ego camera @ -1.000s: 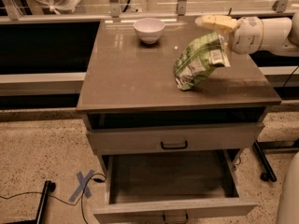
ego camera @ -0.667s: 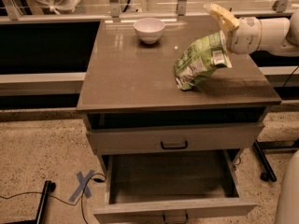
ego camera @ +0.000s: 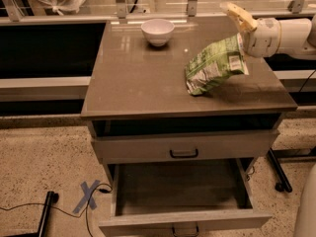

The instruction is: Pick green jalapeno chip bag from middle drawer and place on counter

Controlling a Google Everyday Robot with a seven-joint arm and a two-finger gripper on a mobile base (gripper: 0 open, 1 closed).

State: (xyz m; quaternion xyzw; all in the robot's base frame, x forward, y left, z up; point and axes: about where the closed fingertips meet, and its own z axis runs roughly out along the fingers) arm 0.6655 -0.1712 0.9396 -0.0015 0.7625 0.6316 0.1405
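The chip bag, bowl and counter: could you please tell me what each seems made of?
The green jalapeno chip bag, by the gripper at right, looks like crinkled, shiny foil or plastic film. The white bowl is smooth, probably glazed ceramic or plastic. The counter is a glossy hard slab, perhaps laminate or stone, reflecting light.

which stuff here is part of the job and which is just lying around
Job: green jalapeno chip bag, counter, middle drawer, gripper at the bag's right end.
Lying about: white bowl, closed drawer, blue tape cross.
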